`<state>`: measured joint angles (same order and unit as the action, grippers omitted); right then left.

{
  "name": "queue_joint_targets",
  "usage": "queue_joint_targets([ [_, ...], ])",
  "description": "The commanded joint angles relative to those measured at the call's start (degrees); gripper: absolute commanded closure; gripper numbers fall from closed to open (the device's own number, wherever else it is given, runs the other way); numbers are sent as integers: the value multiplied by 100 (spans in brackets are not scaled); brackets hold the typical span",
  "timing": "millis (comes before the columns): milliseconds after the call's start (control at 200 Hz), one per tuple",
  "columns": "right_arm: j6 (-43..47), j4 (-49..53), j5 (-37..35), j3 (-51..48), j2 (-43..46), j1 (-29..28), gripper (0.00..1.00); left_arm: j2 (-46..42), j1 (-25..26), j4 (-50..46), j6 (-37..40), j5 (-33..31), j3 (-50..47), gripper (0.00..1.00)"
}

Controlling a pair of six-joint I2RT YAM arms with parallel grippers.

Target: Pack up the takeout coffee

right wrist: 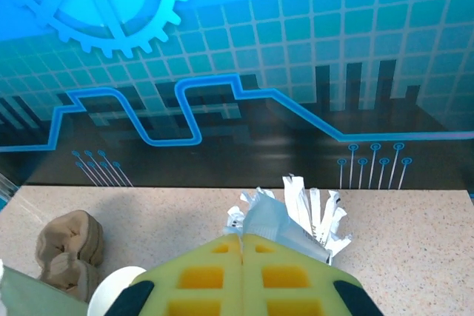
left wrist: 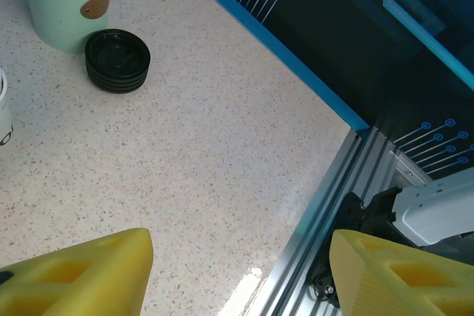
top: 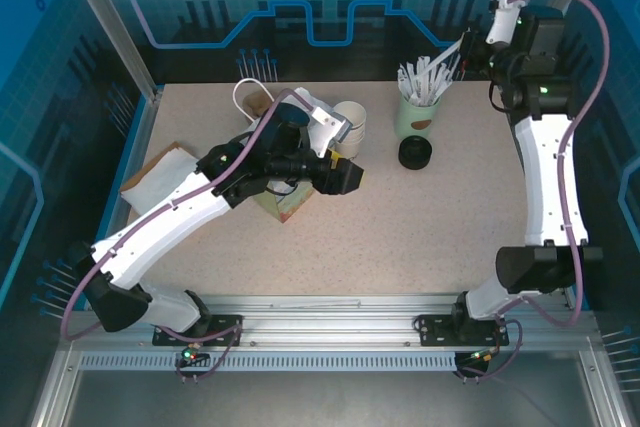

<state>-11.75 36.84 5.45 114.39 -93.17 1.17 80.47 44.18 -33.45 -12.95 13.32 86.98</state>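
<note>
- Left gripper: the yellow fingers are spread wide with nothing but bare table between them. It is held well up and tilted over the middle of the work area, which reads as an approach posture rather than a carry.
- Right gripper: the fingers are pressed together on a pale sachet, pinched above the green cup that holds a bundle of similar packets. It was probably picked as an extra for the order.
- Takeout coffee: its position cannot be told. The left arm covers much of the centre-left of the table, so it may lie beneath.
- Nearby stock: the black lids sit stacked just beside the green cup, and the white cups stand to their left.
- Views compared: the top view gives the layout and both arm poses. The wrist views settle what it leaves doubtful, namely the open gap on the left and the pinch on the right.
</note>
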Motion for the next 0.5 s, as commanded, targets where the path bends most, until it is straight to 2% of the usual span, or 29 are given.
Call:
queue_joint_targets([
  [0,85,192,-47,380,-477,-29,98,44,-3,-91,143,58,152,35],
  [300,36,171,-153,743,-1283,14,98,196,-11,-65,82,163,178,35],
  [495,102,251,-184,421,-1693,30,90,200,-11,-37,78,171,104,35],
])
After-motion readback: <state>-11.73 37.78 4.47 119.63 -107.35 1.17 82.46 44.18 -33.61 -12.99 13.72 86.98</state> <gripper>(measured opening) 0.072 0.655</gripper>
